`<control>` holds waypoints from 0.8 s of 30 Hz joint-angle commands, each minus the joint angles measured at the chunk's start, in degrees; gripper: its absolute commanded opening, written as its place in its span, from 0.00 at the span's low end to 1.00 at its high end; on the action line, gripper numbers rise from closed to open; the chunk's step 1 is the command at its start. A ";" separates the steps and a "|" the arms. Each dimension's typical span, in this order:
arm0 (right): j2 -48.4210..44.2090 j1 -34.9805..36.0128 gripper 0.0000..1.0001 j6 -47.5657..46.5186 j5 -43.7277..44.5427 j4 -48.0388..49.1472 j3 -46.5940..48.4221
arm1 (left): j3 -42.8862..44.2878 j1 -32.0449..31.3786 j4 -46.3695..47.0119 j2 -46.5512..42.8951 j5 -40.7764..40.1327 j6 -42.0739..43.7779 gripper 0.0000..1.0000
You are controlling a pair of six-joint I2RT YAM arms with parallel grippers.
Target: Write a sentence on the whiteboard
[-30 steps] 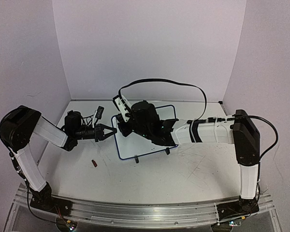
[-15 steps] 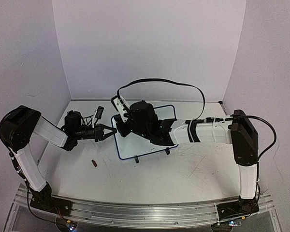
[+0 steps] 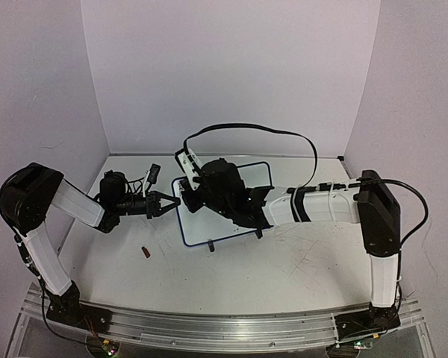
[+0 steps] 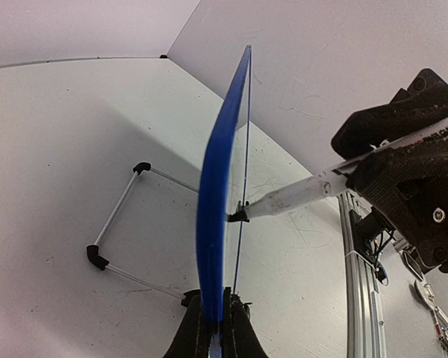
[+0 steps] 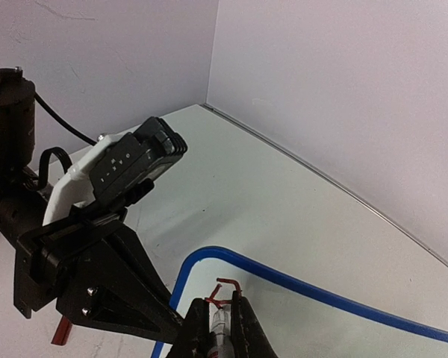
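The whiteboard (image 3: 203, 228), white with a blue rim, stands tilted on its black feet at mid table. My left gripper (image 3: 172, 203) is shut on its left rim; the left wrist view shows the board edge-on (image 4: 218, 186) between the fingertips (image 4: 243, 328). My right gripper (image 3: 189, 195) is shut on a marker (image 5: 221, 333) whose tip touches the board near its top left corner (image 4: 236, 216). A few short red strokes (image 5: 228, 287) show there. No readable sentence is in view.
A small dark red cap-like piece (image 3: 145, 252) lies on the table left of the board's near corner. A black cable (image 3: 284, 134) loops above the right arm. Walls enclose the table on three sides. A metal rail (image 3: 209, 328) runs along the near edge.
My right gripper with the marker has shifted slightly at the board's top left corner. The left arm and the board have not moved.
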 commanded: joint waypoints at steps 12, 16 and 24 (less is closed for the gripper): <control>-2.66 -1.13 0.00 1.52 3.05 -0.01 -3.70 | -0.02 -0.26 1.13 -1.88 0.37 2.72 0.00; -2.20 -1.02 0.00 2.14 2.09 -0.01 -3.40 | -0.11 -0.26 1.08 -1.97 0.36 2.72 0.00; -0.97 -0.45 0.00 2.77 1.09 -0.01 -2.53 | -0.02 -0.21 0.98 -2.01 0.33 2.81 0.00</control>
